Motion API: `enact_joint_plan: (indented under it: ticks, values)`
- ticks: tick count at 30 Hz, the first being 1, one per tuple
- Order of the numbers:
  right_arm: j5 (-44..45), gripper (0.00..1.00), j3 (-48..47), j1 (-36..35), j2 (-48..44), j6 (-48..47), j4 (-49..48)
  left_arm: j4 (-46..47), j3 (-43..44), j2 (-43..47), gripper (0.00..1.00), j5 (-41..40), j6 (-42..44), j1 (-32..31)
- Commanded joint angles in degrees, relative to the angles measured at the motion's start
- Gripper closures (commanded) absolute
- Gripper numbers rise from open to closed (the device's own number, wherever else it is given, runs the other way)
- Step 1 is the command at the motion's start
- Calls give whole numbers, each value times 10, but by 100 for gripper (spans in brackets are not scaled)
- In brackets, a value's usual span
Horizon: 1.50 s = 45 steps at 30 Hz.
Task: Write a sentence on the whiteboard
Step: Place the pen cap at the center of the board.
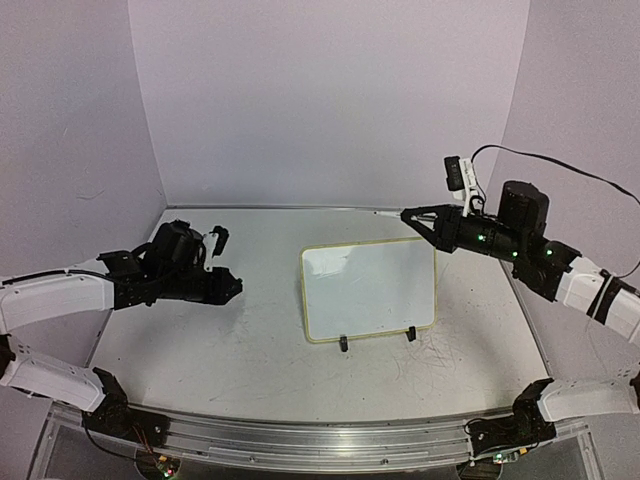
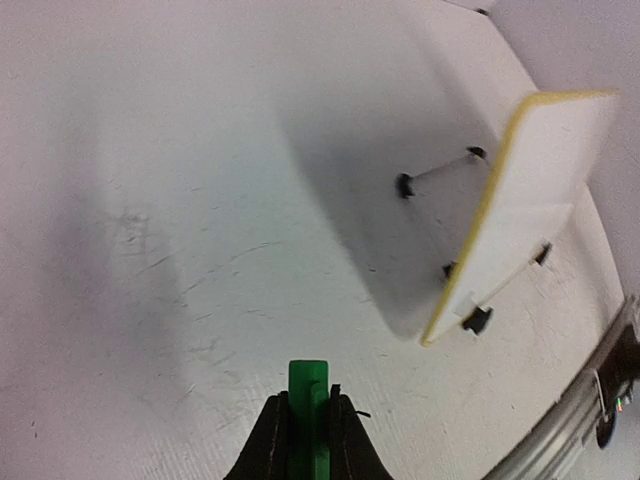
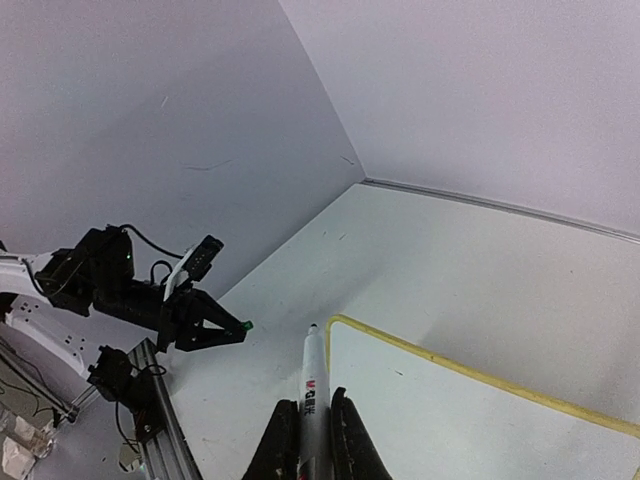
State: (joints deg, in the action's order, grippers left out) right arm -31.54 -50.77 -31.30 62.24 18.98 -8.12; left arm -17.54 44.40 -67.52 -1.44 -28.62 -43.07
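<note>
the whiteboard stands on the table a little right of centre in the top view. it has a white face inside a thin pale-yellow frame, and two black clip feet sit along its lower edge. in the left wrist view it fills the upper right of the frame, seen from behind and edge-on, propped at a tilt with its shadow on the table beneath. the left gripper hangs at the left of the top view, well apart from the board and pointing towards it. its fingers are closed tight on a small green piece that pokes out between the tips at the bottom centre of the left wrist view. the right gripper is at the upper right of the top view, just above the board's top right corner in the frame. it is clamped on a white marker with red print on its barrel. in the right wrist view the marker rises from the bottom centre, and its tip shows just outside the board's rounded yellow corner. whether the tip touches anything cannot be told.
</note>
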Motion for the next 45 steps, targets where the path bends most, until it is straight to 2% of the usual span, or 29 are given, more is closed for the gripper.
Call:
enact_joint_plan:
  ticks: [1, 5, 10, 16, 24, 32, 38, 45]
  values:
    - [57, 100, 13, 0, -27, -10, -2, 34, -20, -13, 100, -133, -124, 1]
    - [69, 100, 22, -1, -66, 12, 6, 73, -40, -47, 100, -138, -152, 1]
    - [136, 100, 54, 0, -153, 71, 27, 112, -58, -103, 100, -139, -153, -1]
    - [126, 100, 104, -1, -217, 72, 38, 127, -59, -167, 99, -168, -125, -8]
    - [144, 100, 152, 0, -234, 34, 55, 173, -87, -195, 96, -198, -97, -10]
    - [169, 97, 145, 0, -229, 22, 69, 213, -107, -230, 91, -196, -106, -10]
    - [169, 100, 147, -1, -225, 25, 73, 238, -121, -241, 89, -194, -112, -10]
    - [186, 100, 161, -1, -248, 37, 68, 246, -130, -252, 80, -196, -108, -10]
